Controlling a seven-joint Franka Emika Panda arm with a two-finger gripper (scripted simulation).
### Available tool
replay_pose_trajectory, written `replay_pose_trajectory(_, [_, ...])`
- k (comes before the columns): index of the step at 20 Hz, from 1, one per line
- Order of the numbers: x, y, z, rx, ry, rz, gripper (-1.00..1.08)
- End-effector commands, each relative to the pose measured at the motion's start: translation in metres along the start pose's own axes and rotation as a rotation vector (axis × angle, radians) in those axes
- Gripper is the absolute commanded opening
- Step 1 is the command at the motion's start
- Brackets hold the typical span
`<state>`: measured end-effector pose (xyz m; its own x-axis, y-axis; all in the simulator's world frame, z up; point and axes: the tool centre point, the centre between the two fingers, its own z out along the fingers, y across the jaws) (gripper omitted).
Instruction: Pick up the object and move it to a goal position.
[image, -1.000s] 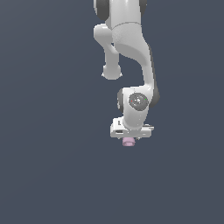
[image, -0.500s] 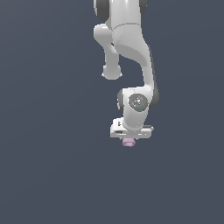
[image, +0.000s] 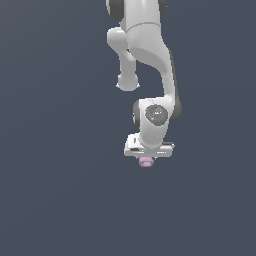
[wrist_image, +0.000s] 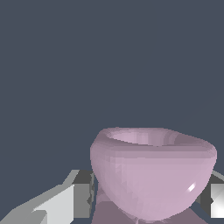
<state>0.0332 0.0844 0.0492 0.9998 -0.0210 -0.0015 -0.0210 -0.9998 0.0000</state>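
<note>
The object (image: 145, 162) is a small pale pink-lilac stub that pokes out just beneath the white hand of the arm in the exterior view. My gripper (image: 146, 158) points downward and is shut on it. In the wrist view the object (wrist_image: 153, 173) fills the lower part of the picture as a rounded pink body with a hollow top. A grey and white finger (wrist_image: 81, 194) presses on one side of it and the other finger (wrist_image: 215, 199) on the opposite side. My gripper (wrist_image: 148, 205) holds it by its lower part, which is hidden.
The white arm (image: 150, 60) comes down from the top of the exterior view. Around it there is only a plain dark grey-blue ground (image: 55, 190). No goal marker shows.
</note>
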Motion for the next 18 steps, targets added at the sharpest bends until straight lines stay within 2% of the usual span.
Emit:
replay_pose_trajectory(1, [0.001,0.006,-0.011,0.0,0.002,0.001,-1.0])
replay_pose_trajectory(13, [0.009,0.06,-0.106,0.0,0.002,0.001,-1.0])
replay_pose_trajectory(18, [0.013,0.075,-0.132,0.0,0.002,0.001,-1.0])
